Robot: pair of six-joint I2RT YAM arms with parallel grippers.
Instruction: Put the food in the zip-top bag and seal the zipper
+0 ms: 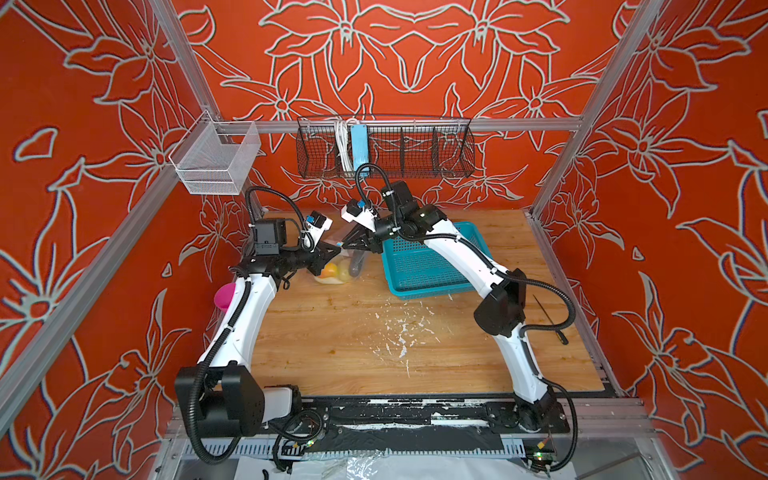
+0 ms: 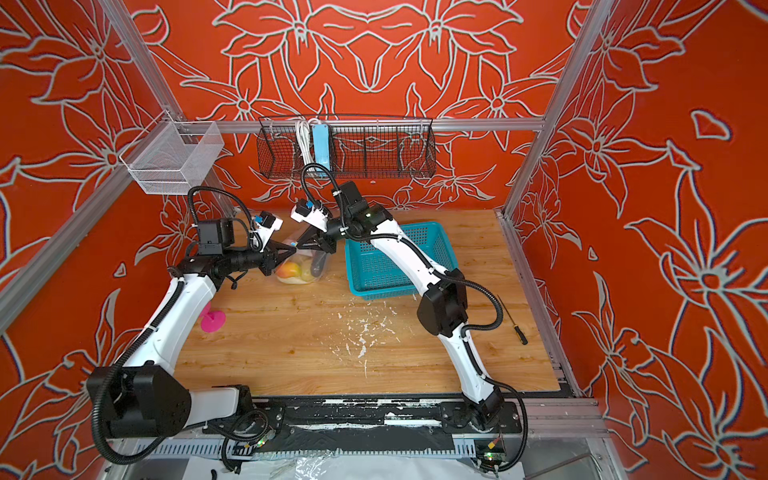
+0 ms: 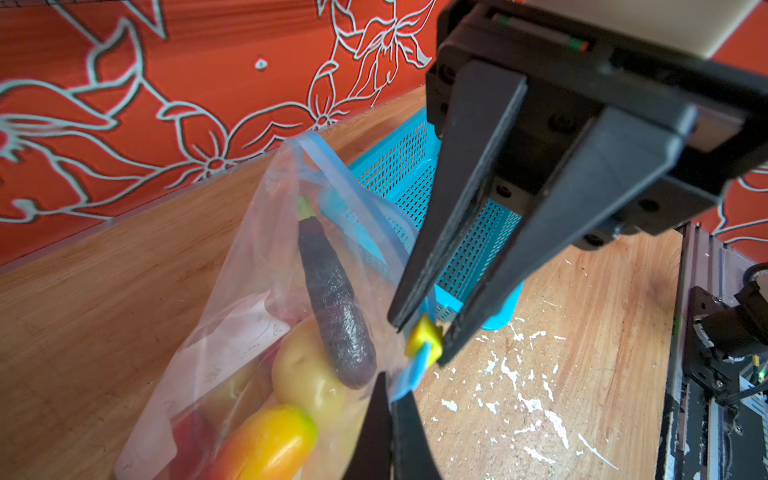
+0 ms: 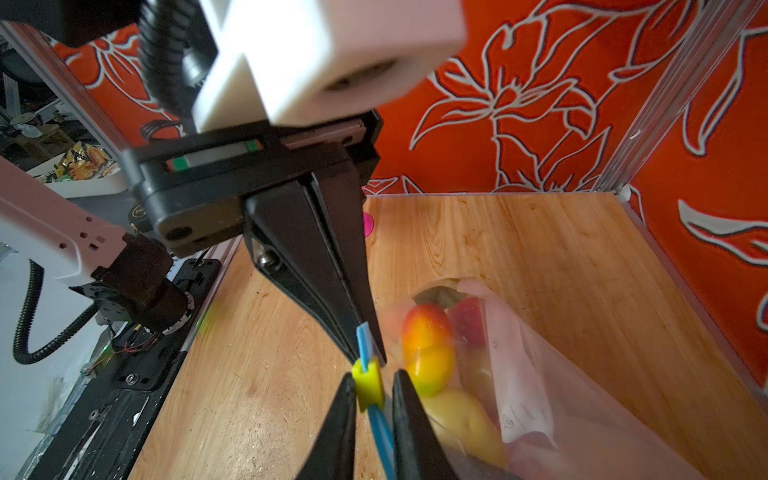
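Teal basket [image 3: 399,166] just beside zip-top bag [image 3: 257,249]

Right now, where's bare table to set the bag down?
Free: table centre, bordered by bag, teal basket and the front black rail; strip between basket and right wall. Crowded: far middle, left claw and right claw on the zipper.

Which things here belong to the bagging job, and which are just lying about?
Job: zip-top bag; food inside it; zipper; yellow slider, held by the right gripper; left gripper, pinching the zipper's end.
Lying about: teal basket; pink cup-like thing; screwdriver; black wire basket; white wire basket.
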